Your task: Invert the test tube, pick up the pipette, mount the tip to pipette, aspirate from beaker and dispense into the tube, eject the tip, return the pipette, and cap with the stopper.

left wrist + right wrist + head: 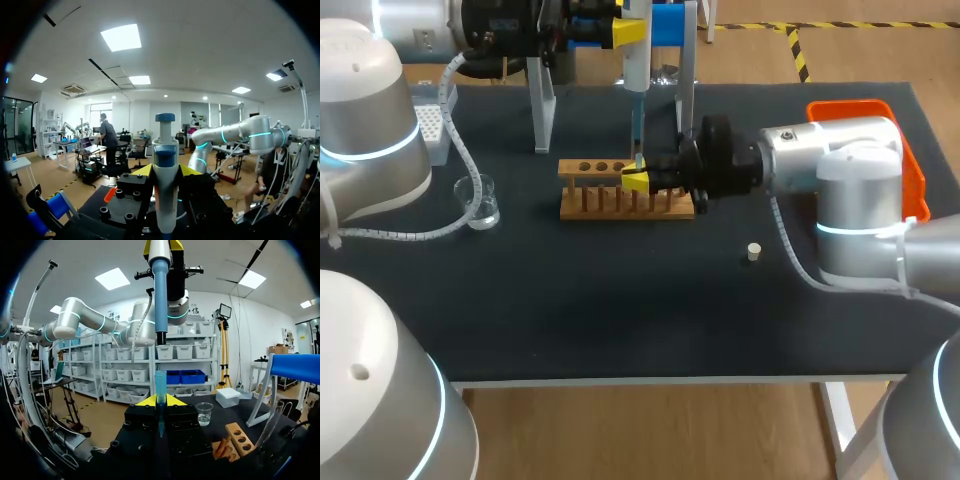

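Left gripper [628, 32] clamping pipette [635, 70] top centre, right gripper [636, 181] clasping pipette tip [160, 390] at wooden rack [610, 205] mid-frame, beaker [480, 203] left, stopper [753, 251] lower right, orange bin [910, 170] right edge

Orange bin [912, 172], wooden rack [610, 206]
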Available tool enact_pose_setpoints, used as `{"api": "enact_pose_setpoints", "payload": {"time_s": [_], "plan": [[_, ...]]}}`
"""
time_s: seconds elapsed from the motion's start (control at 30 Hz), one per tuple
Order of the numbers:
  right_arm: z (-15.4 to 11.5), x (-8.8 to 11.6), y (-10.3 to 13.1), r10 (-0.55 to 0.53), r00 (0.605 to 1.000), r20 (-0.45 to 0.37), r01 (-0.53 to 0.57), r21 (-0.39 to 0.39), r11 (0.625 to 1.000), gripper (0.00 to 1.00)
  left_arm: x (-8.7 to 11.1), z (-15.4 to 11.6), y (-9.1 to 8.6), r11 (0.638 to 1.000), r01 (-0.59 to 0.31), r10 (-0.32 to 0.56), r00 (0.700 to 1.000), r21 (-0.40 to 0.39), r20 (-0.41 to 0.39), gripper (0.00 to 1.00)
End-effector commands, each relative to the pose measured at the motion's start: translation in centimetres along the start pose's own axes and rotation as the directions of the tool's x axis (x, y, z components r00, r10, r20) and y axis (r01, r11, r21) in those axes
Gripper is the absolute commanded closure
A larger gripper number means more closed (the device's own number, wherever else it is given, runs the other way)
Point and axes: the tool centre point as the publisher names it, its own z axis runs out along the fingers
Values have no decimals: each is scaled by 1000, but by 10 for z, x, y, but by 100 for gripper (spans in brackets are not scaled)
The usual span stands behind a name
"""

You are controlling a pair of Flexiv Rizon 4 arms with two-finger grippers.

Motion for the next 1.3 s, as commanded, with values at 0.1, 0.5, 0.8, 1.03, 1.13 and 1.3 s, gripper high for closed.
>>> {"api": "enact_pose_setpoints", "payload": {"time_s": [0.1,0.5,0.8,1.03,1.13,1.3], "plan": [[-1,2,4,-4,1000,3,4,4,1000,100,0,0,-1,1000,0,0,1000,-1,1,100],[0,3,7,-9,1000,3,9,7,1000,100,0,0,-1,1000,0,0,1000,-1,1,100],[0,2,9,-13,1000,3,13,5,1000,100,0,0,-1,1000,0,0,1000,-1,1,100],[0,2,12,-17,1000,6,17,2,1000,100,0,0,-1,1000,0,0,1000,-1,1,100],[0,1,13,-19,1000,7,19,1,1000,100,0,0,-1,1000,0,0,1000,-1,1,100],[0,1,13,-20,1000,7,20,2,1000,100,0,0,-1,1000,0,0,1000,-1,1,100]]}}
